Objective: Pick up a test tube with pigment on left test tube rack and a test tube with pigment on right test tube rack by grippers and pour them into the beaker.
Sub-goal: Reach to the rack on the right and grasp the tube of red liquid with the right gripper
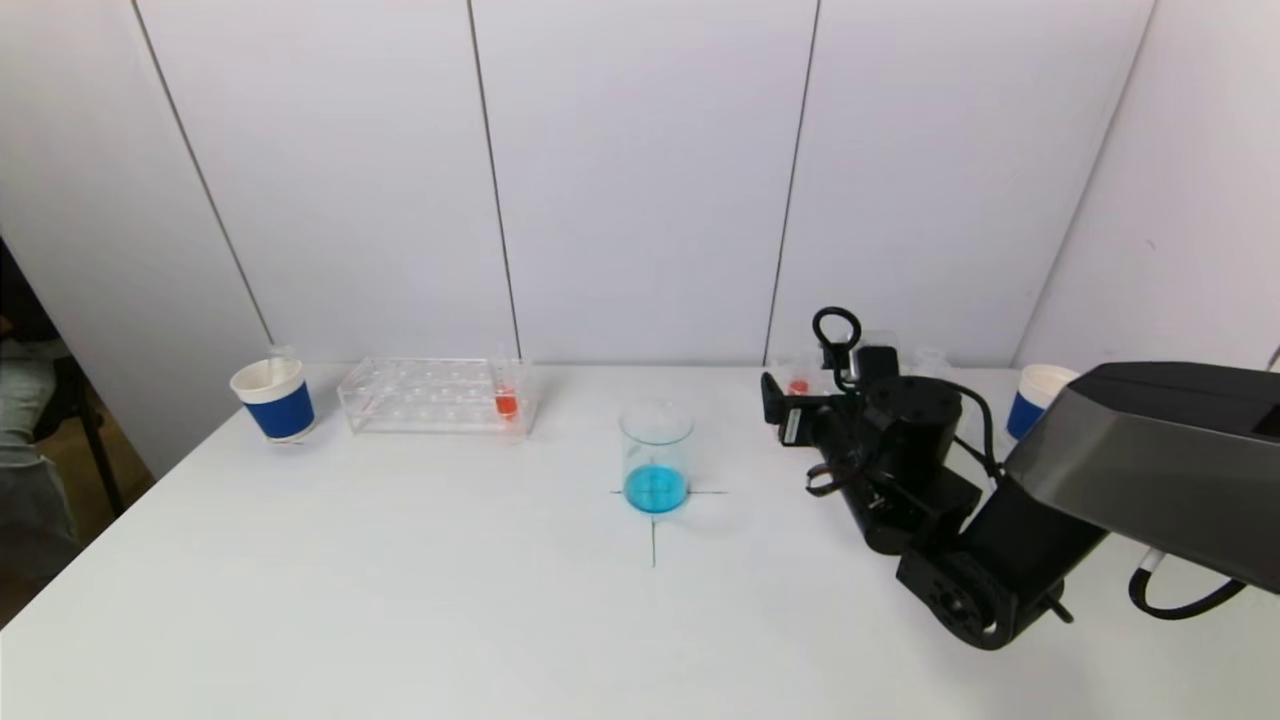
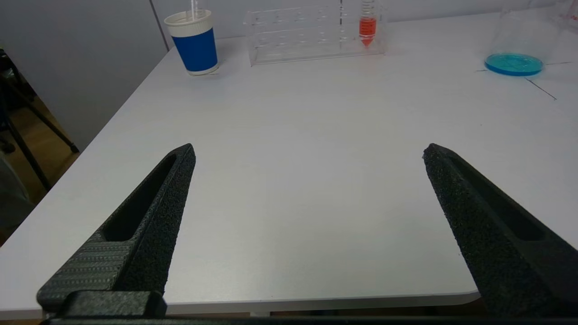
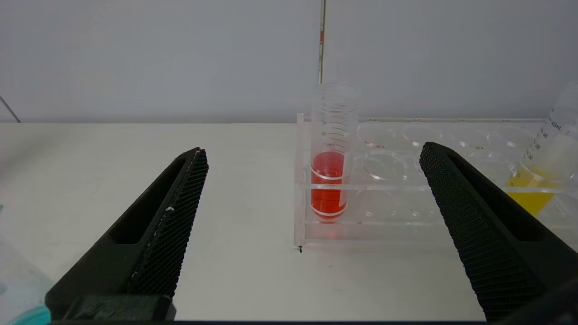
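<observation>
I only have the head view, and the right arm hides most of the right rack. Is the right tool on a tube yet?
Observer: No. The right tool is open, short of the rack; the red tube stands untouched in an end hole, straight ahead.
Operator: Any other pigment in there?
Observer: Yes, a yellow tube further along.
Operator: And the left tool? I can't see it.
Observer: The left tool is open, near the table's front edge, facing the left rack from far off.

A white desk [image 1: 400, 600] stood against a pale panelled wall [image 1: 640, 170] with thin dark seams — brown floor [image 1: 60, 470] showed beyond the desk's left edge.
</observation>
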